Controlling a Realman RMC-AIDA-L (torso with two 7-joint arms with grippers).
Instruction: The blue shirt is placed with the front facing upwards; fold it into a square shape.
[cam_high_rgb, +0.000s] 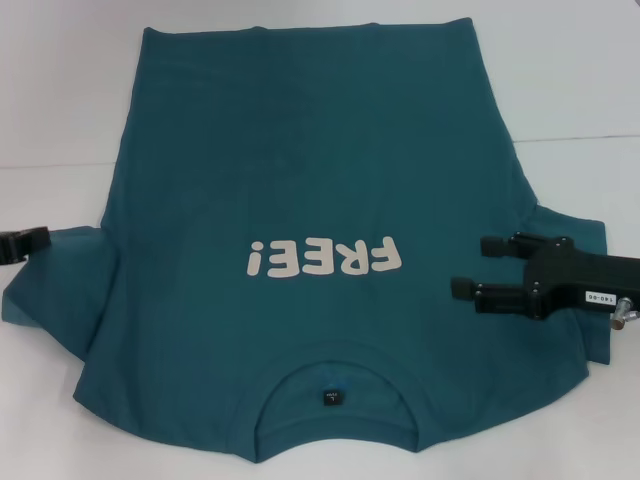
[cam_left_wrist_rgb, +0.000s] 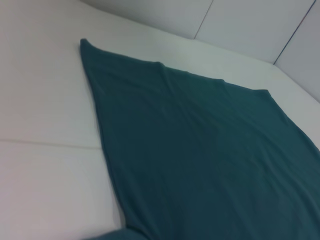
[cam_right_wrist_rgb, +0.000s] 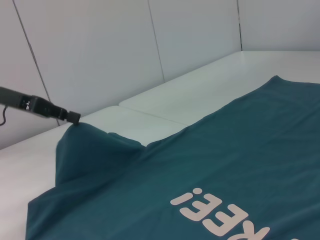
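The blue shirt (cam_high_rgb: 300, 150) lies flat and front up on the white table (cam_high_rgb: 60, 100), collar and black neck tag (cam_high_rgb: 330, 397) nearest me, hem at the far side. Its off-white "FREE!" print (cam_high_rgb: 325, 258) shows upside down. My left gripper (cam_high_rgb: 40, 240) sits at the shirt's left sleeve (cam_high_rgb: 60, 285). In the right wrist view the left gripper (cam_right_wrist_rgb: 75, 118) pinches that sleeve up into a small peak. My right gripper (cam_high_rgb: 467, 266) hovers open over the shirt's right side beside the print, nothing between its fingers. The left wrist view shows the shirt's plain body (cam_left_wrist_rgb: 200, 150), bare table and wall panels.
A seam (cam_high_rgb: 50, 165) runs across the white table. White wall panels (cam_right_wrist_rgb: 100, 50) stand behind the table's left and far edges. Bare table surface lies on both sides of the shirt and beyond the hem.
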